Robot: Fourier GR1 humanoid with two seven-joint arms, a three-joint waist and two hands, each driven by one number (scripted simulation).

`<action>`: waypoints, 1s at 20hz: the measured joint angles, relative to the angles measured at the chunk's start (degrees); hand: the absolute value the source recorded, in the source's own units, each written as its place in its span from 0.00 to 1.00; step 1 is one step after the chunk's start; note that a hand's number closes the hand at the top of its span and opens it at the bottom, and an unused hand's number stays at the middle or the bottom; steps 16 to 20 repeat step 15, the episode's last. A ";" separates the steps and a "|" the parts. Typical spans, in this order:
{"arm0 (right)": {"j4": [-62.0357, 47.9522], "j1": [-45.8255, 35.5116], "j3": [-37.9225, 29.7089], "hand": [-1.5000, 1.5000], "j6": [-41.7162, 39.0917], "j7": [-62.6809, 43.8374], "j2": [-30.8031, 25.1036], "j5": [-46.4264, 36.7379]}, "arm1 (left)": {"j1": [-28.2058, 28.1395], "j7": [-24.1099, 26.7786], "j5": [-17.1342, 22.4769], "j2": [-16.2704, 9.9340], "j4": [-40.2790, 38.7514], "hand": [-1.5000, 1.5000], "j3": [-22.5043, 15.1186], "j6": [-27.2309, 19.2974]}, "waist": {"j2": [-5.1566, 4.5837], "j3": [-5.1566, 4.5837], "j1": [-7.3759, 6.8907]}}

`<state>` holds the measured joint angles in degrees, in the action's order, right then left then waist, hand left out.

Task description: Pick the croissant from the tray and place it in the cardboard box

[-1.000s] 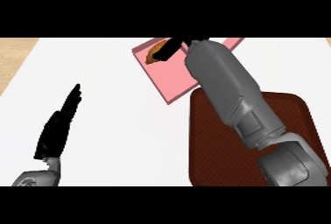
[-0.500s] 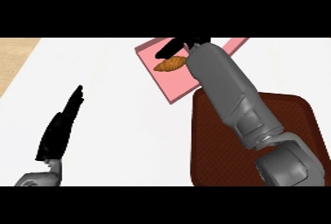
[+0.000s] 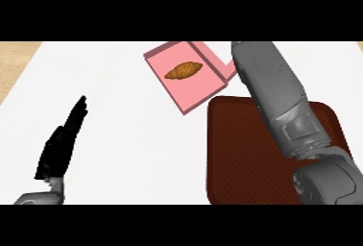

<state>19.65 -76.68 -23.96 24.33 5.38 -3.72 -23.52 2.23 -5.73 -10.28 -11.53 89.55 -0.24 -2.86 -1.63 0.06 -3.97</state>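
Released now, the croissant [image 3: 184,71] lies inside the pink box [image 3: 205,91]; right hand out of view, left hand [image 3: 62,141] rests open, fingers straight.

The golden-brown baked croissant [image 3: 184,71] is lying inside the shallow pink cardboard box [image 3: 202,93], which is sitting at the far middle of the flat white surface [image 3: 135,149]. The dark brown rectangular tray [image 3: 245,149] is lying just in front of the box, toward the right, touching or nearly touching its near corner. The grey right forearm [image 3: 280,103] is crossing over the tray and the box's right edge. The black left hand [image 3: 62,141] is resting at near left, well apart from both.
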 measured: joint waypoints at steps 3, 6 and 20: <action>-0.04 0.78 -3.11 0.00 -0.07 2.16 -3.27 2.66 | 0.39 0.08 0.39 -0.25 -0.54 0.50 0.68 0.22 | 0.07 -0.02 0.40; -0.51 1.85 -5.49 0.00 -0.78 3.61 -7.64 4.48 | 0.25 0.30 0.06 0.29 -1.05 0.50 0.57 -0.26 | 0.16 -0.01 0.79; -1.55 8.99 -9.78 0.00 -12.20 9.88 -19.76 9.50 | -1.14 0.89 -0.23 0.03 -0.99 0.50 1.60 -0.46 | 0.76 0.01 2.02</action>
